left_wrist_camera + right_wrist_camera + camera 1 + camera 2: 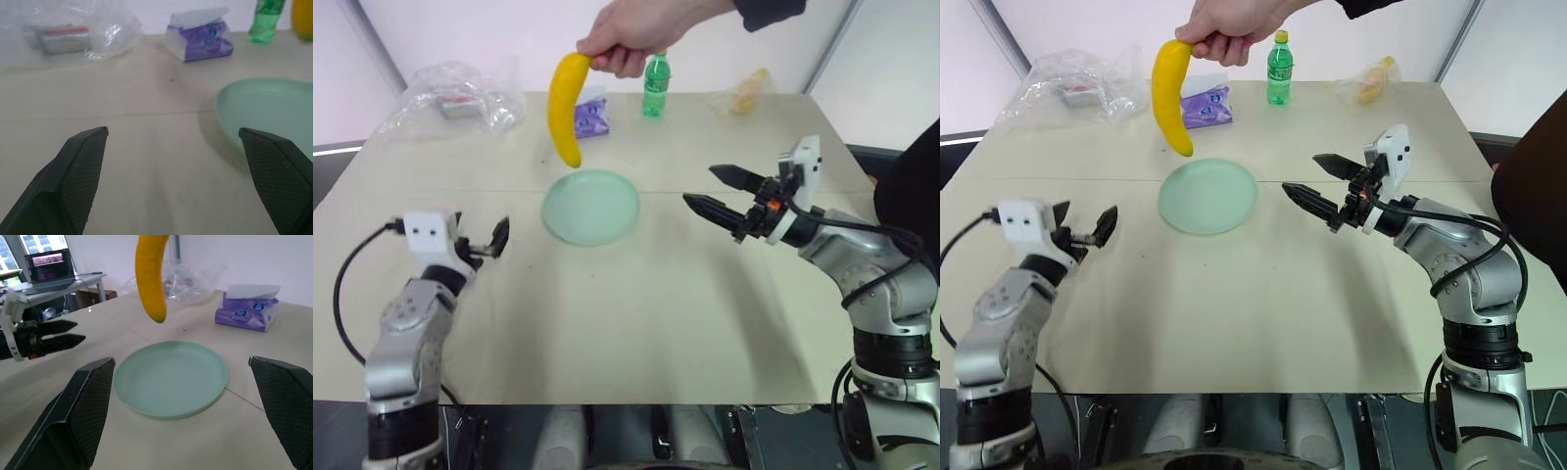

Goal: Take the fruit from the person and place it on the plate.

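A person's hand (625,39) reaches in from the far side and holds a curved yellow banana (566,106) by its top end, hanging it upright above the far edge of the pale green plate (591,207). My right gripper (709,191) hovers open to the right of the plate, its fingers pointing toward it; in the right wrist view the banana (150,276) hangs above the plate (170,378). At the left, my left gripper (481,243) stands open above the table, short of the plate (266,110).
Along the far edge of the table lie a crumpled clear bag (455,98), a purple tissue pack (590,117), a green bottle (655,85) and an orange item in clear wrap (747,92). A laptop (49,267) stands on a desk beyond.
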